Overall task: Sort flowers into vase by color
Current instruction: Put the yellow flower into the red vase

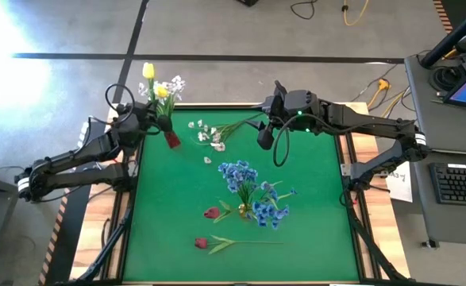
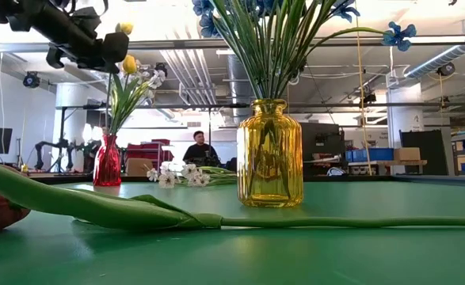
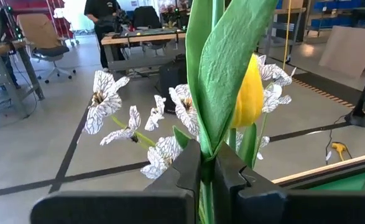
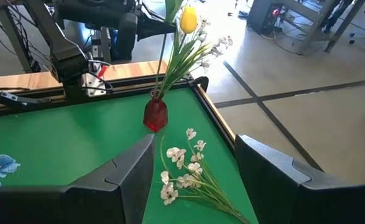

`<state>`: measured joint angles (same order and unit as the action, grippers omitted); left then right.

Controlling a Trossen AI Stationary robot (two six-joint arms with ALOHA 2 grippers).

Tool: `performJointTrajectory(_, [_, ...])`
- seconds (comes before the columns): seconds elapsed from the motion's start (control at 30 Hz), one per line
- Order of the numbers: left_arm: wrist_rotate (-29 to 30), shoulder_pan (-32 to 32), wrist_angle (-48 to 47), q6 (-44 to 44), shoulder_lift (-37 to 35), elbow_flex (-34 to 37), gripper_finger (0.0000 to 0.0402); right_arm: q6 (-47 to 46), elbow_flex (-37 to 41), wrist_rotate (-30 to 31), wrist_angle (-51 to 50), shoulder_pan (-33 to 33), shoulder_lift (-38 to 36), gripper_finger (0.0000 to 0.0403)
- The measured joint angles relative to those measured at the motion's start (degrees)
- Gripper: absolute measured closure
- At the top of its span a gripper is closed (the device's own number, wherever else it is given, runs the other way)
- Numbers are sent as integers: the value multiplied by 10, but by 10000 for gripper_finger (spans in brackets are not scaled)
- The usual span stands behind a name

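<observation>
1. Green tabletop (image 1: 161, 238): carries two vases and the loose flowers; the arms reach in from its left and right edges.
2. Left arm, left gripper (image 1: 148, 114): poised at the far-left corner above the red vase (image 1: 171, 140). Its jaws are pinched tight on the stem of a yellow tulip (image 3: 249, 93), seen up close in the left wrist view with the leaf rising between the fingers (image 3: 188, 174). The stem runs roughly upright, in line with the vase mouth below.
3. Right arm, right gripper (image 1: 264, 135): hovers near the far edge, jaws standing moderately wide and holding nothing.
4. Yellow vase (image 2: 269, 154): stands near the tabletop's middle, filled with blue flowers (image 1: 248, 187).
5. Red vase contents: yellow tulips and white blossoms (image 2: 149, 79), leaning outward over the far edge.
6. White spray (image 1: 210, 135): lies flat near the far edge, between the red vase and the right gripper; its stems point toward the right gripper, blossoms toward the vase. The right arm is judged the nearer for lifting it.
7. Two red tulips (image 1: 205, 242): lie loose toward the near edge, well apart from both grippers.
</observation>
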<state>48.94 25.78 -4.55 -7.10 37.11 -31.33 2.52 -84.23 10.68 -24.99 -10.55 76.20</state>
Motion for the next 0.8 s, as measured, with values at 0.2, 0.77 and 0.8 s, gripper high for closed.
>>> performJointTrajectory(0.2, [0,0,-32,-37,-1,0,371,0,0,0,0,0,0,188])
performJointTrajectory(0.77, [-4,-1,-112,-81,-10,-15,229,-2,0,0,0,0,0,188])
performJointTrajectory(0.8, [-4,-1,-125,-87,-11,-18,222,-2,0,0,0,0,0,188])
